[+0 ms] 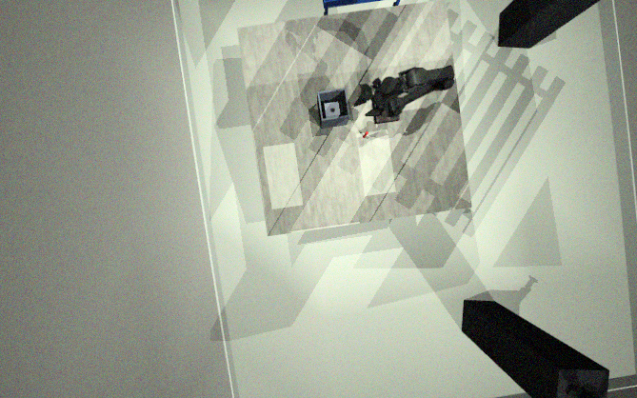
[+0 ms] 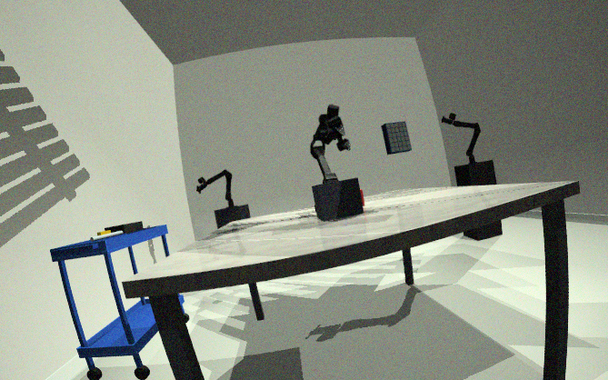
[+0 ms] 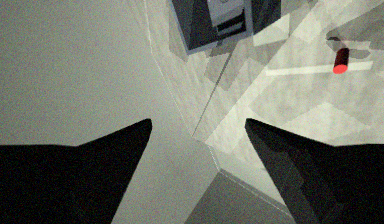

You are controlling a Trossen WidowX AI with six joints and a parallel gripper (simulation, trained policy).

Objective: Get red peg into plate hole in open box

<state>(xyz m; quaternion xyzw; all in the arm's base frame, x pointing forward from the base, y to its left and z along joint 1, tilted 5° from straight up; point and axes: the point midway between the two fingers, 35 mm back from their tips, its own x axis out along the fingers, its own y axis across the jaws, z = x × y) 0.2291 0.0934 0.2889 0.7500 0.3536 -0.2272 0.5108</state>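
Note:
The red peg (image 1: pixel 365 134) (image 2: pixel 362 197) (image 3: pixel 341 60) stands upright on the table, outside the box and beside it. The grey open box (image 1: pixel 333 123) (image 2: pixel 336 202) (image 3: pixel 249 21) stands on the table. The pale plate (image 1: pixel 327 106) (image 3: pixel 224 8) with its dark hole lies at the box's bottom; the hole shows in the top view. My gripper (image 1: pixel 361 109) (image 3: pixel 198 122) is wide open, with nothing between its fingers. It is raised well above the table, on the arm's side of the box, away from the peg. In the wrist view the peg is at the upper right, beyond the right finger.
The wooden table (image 1: pixel 330 197) (image 2: pixel 268 245) carries the arm and the box, with strong stripes of light and shadow across it. A blue cart (image 2: pixel 131 240) stands beside the table. Other arms on dark pedestals (image 2: pixel 475 173) (image 2: pixel 232 215) stand beyond the table.

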